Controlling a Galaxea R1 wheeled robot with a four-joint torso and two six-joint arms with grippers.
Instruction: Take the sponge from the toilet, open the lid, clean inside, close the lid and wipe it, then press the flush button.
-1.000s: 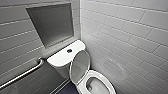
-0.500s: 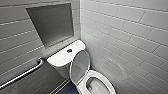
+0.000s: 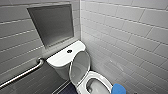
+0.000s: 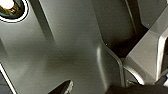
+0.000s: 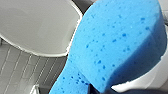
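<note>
Jaws of right gripper [image 5: 97,90] seemingly clamping sponge [image 5: 117,42] at narrow waist; sponge looking light, soft, porous, likely squashing under pressure; holding across waist suiting it.

Your right gripper [image 5: 100,91] clamps the bright blue porous sponge [image 5: 117,45] close before its wrist. Your left wrist faces your own dark grey plate [image 4: 70,45].

Sponge [image 5: 115,47]: blue, porous, close to lens. White lid [image 5: 37,25] behind it. Grey tiles [image 5: 22,72] beyond. Toilet [image 5: 140,81] rim under the sponge's edge.
</note>
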